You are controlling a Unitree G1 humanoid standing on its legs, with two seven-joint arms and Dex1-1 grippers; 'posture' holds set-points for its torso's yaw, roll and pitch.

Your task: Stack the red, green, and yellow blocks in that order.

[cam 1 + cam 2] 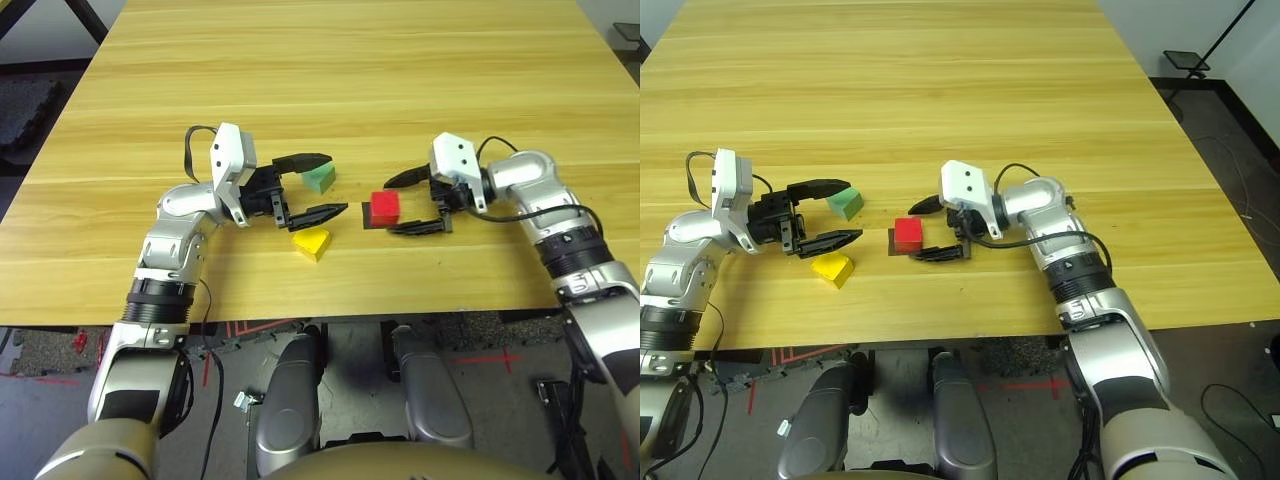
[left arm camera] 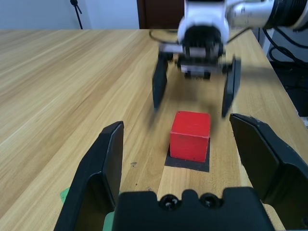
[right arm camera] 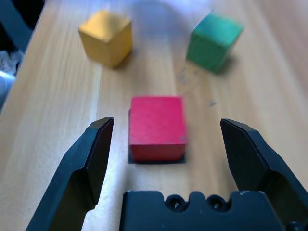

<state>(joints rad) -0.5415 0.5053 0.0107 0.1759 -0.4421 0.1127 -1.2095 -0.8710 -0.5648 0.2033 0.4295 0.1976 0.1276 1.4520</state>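
Note:
The red block (image 1: 384,208) sits on a flat black patch (image 1: 367,216) near the table's middle. My right gripper (image 1: 389,207) is open, with one finger on each side of the red block and not gripping it; its wrist view shows gaps between the fingers (image 3: 91,159) and the red block (image 3: 157,126). The green block (image 1: 319,178) lies to the left, by the far finger of my open left gripper (image 1: 337,182), which holds nothing. The yellow block (image 1: 312,243) rests just nearer than that gripper's near finger. All three blocks stand apart on the table.
The wooden table (image 1: 330,80) stretches wide and bare behind the blocks. Its front edge (image 1: 300,315) runs close below the yellow block. The two grippers face each other across the red block, a short gap between them.

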